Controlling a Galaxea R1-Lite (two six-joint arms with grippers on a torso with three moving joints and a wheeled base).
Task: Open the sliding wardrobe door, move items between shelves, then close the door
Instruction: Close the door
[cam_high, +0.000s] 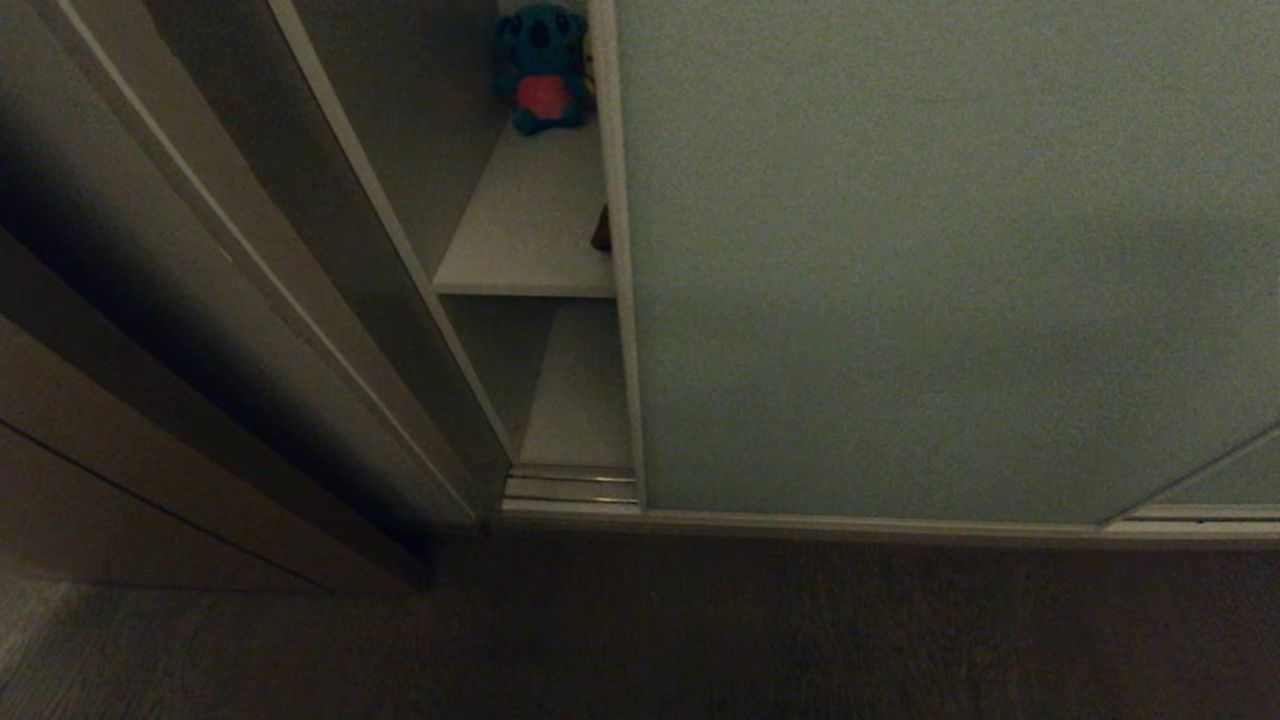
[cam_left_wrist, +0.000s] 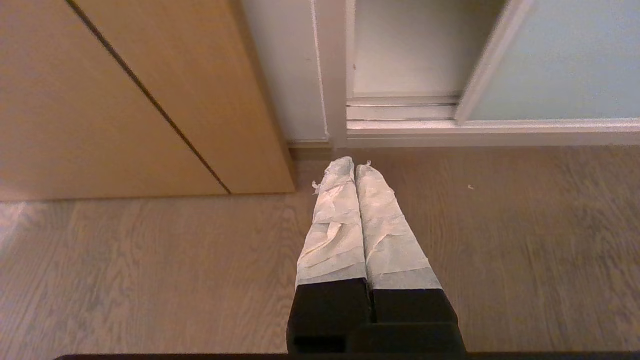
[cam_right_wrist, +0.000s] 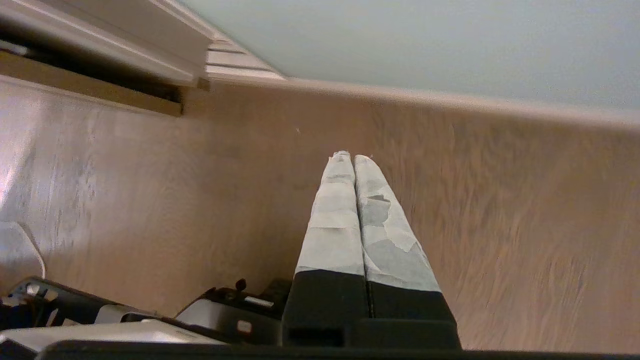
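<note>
Now we see the tall pale grey-green sliding wardrobe door (cam_high: 940, 260) nearly closed, a narrow gap at its left edge | off-white shelves (cam_high: 530, 225) show there, teal plush toy (cam_high: 545, 68) at the upper shelf's back | left gripper (cam_left_wrist: 355, 167) and right gripper (cam_right_wrist: 348, 157) both pressed together, empty, above the wood-grain floor (cam_left_wrist: 525, 240).

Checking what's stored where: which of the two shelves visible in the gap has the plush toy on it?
The upper shelf: the teal plush toy sits at its back. The lower shelf shows only bare board.
</note>
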